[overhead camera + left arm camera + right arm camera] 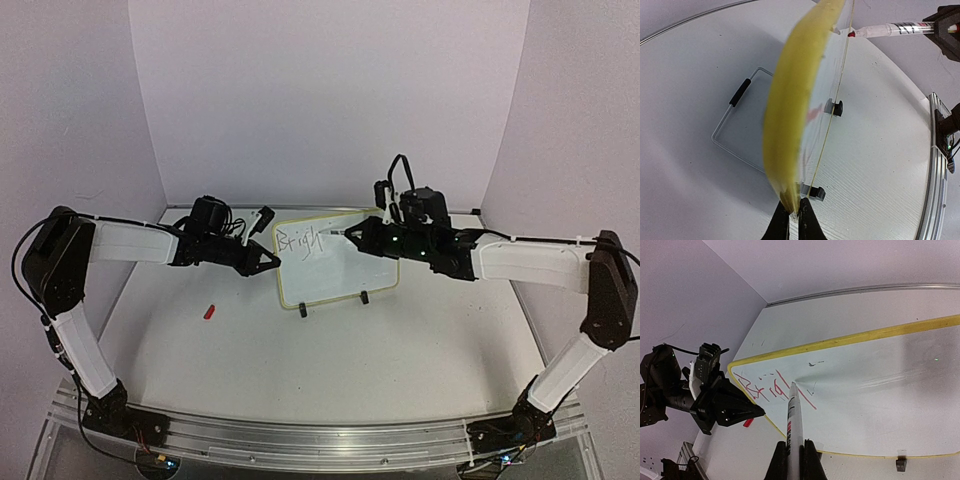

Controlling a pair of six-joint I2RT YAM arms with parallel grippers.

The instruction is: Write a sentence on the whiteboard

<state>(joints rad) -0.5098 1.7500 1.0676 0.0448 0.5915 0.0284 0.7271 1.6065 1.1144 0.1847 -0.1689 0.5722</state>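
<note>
The whiteboard (340, 278) stands upright at mid table on its silver-grey wire stand (735, 125) and two clip feet. My left gripper (272, 262) is shut on its left yellow rim (790, 115), fingers pinching the edge in the left wrist view (793, 216). My right gripper (356, 238) is shut on a white marker (794, 415), whose tip touches the board just right of the writing. The sentence (765, 386) is a thin red scrawl reading roughly "Brigh" with a long slanted stroke; it also shows in the top view (300, 240).
A small red cap (209, 311) lies on the table left of the board, below the left arm. Pale walls enclose the table on three sides. The aluminium rail (320, 440) with both arm bases runs along the near edge.
</note>
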